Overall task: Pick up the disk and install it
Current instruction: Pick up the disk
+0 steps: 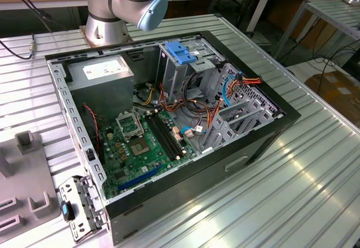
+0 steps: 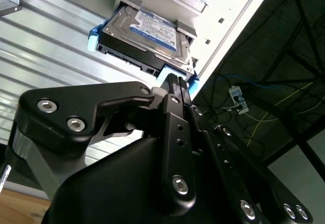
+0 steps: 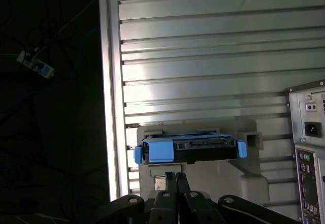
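Exterior view: the ribbed table (image 1: 281, 203) is seen carrying the open computer case (image 1: 185, 194) at frame centre. In both wrist views the disk (image 2: 144, 31) (image 3: 190, 152) is seated in a grey holder (image 3: 228, 181) on that table, just ahead of the gripper (image 2: 176, 80) (image 3: 175, 176), whose 2 jaws are closed on nothing. A good pick-up is judged to need the jaws opened, then centred squarely across the blue rails (image 3: 161, 151).

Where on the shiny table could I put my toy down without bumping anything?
The ribbed silver metal table is bare on the exterior view's right of the open black computer case. Inside the case it is crowded with coloured cables and the green circuit board. The grey holder plate sits on the exterior view's left.
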Tool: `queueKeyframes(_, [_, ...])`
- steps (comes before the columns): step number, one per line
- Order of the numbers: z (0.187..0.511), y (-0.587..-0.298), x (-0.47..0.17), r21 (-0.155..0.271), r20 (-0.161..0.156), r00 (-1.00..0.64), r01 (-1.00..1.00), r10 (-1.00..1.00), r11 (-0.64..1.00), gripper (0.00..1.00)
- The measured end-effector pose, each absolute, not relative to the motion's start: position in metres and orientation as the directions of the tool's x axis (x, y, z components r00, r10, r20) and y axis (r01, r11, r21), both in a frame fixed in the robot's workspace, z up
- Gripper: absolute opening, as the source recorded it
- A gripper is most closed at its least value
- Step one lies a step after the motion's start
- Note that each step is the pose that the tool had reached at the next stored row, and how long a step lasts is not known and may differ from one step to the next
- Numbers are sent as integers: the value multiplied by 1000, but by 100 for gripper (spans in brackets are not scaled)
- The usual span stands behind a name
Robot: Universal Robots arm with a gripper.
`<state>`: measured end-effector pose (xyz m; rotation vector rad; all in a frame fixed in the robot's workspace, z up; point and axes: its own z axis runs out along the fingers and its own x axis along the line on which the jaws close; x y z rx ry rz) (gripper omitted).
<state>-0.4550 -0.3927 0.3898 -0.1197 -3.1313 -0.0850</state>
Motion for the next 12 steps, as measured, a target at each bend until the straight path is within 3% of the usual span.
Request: queueKeyframes(12, [390, -392, -455, 54, 9, -997, 77, 76, 996, 15])
